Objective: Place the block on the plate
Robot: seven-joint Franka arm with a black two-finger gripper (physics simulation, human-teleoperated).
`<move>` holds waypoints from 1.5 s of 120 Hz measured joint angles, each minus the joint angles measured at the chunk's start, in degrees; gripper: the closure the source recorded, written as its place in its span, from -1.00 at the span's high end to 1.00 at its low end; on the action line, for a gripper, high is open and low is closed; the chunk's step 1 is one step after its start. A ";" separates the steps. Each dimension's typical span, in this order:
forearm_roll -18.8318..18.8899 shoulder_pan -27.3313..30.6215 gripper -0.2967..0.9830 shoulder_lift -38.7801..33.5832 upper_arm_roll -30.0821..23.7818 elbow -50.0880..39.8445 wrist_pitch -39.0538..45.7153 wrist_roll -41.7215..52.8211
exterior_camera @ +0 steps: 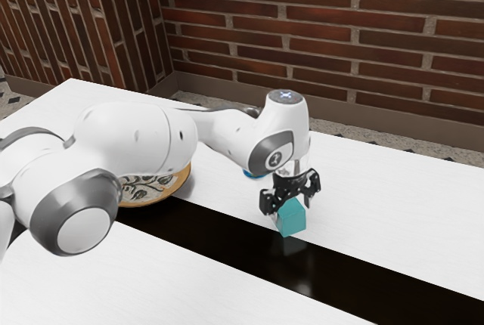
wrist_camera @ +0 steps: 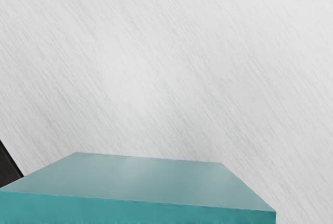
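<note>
The black gripper (exterior_camera: 291,187) points down over the teal block (exterior_camera: 291,219) in the exterior view, right at the block's upper part. Whether the hand holds the block cannot be told. The block is beside the dark strip; any gap beneath it is unclear. In the wrist view the block (wrist_camera: 140,179) lies large at the lower edge, its flat top facing the camera. The plate (exterior_camera: 155,187), orange-rimmed with a dark leaf pattern, rests on the table toward the exterior view's left, partly hidden behind the arm.
A blue object (exterior_camera: 254,174) shows partly behind the arm's wrist. A glossy dark strip (exterior_camera: 227,246) runs across the white table (exterior_camera: 408,212). The brick wall (exterior_camera: 333,38) stands behind the table.
</note>
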 joint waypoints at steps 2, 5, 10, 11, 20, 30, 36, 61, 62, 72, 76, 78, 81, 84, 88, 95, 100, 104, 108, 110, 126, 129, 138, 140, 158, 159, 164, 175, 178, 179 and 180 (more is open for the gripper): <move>0.00 0.00 0.54 0.03 -0.01 0.00 0.02 -0.07; 0.00 0.00 0.54 0.07 -0.01 0.00 0.04 -0.16; -0.01 0.00 0.54 0.19 -0.02 0.00 0.08 -0.31; -0.02 0.00 0.54 0.24 -0.03 0.00 0.08 -0.34; -0.04 0.00 0.54 0.47 -0.09 0.00 0.33 -0.59; -0.08 0.00 0.46 0.50 -0.24 -0.01 0.56 -0.83; 0.04 0.00 0.35 0.52 -0.27 0.00 0.65 -0.94; 0.41 0.00 0.11 0.39 -0.28 -0.01 0.82 -1.28; 0.42 0.00 0.11 0.39 -0.28 0.00 0.83 -1.29; 0.54 -0.05 0.10 0.01 -0.24 -0.01 0.82 -1.40; 0.59 -0.11 0.10 -0.41 -0.22 -0.01 0.79 -1.44; 0.61 -0.15 0.10 -0.71 -0.22 -0.01 0.75 -1.47; 0.63 -0.19 0.10 -1.17 -0.21 -0.01 0.67 -1.50; 0.65 -0.22 0.10 -1.59 -0.21 0.00 0.57 -1.53; 0.67 -0.21 0.10 -2.18 -0.14 -0.05 0.44 -1.57; 0.71 -0.07 0.09 -4.29 0.04 -1.61 0.24 -1.63; 0.75 0.30 0.09 -7.07 0.09 -4.42 0.12 -1.63; 0.77 0.82 0.10 -9.85 0.12 -7.51 0.03 -1.62; 0.81 1.70 0.10 -12.32 0.13 -10.15 -0.04 -1.60; 0.84 2.10 0.10 -13.50 0.16 -11.56 -0.07 -1.58; 0.99 5.93 0.10 -22.04 0.58 -20.96 -0.25 -1.18; 0.99 7.00 0.10 -23.60 0.71 -22.53 -0.27 -0.99; 1.03 10.06 0.11 -28.09 1.66 -27.07 -0.33 -0.20; 1.04 10.78 0.11 -28.96 1.78 -27.86 -0.35 0.02; 1.08 18.32 0.11 -32.67 2.05 -30.29 -1.77 2.97; 1.08 18.80 0.11 -32.67 2.04 -30.30 -1.83 3.22; 0.99 20.98 0.11 -32.34 2.03 -30.18 -2.03 4.52; 0.71 24.59 0.10 -30.32 2.01 -28.86 -2.08 7.78; 0.64 25.45 0.10 -29.56 1.98 -28.15 -2.08 8.74; 0.62 25.74 0.10 -29.21 1.97 -27.84 -2.08 9.07; 0.60 26.02 0.09 -28.92 1.96 -27.56 -2.08 9.40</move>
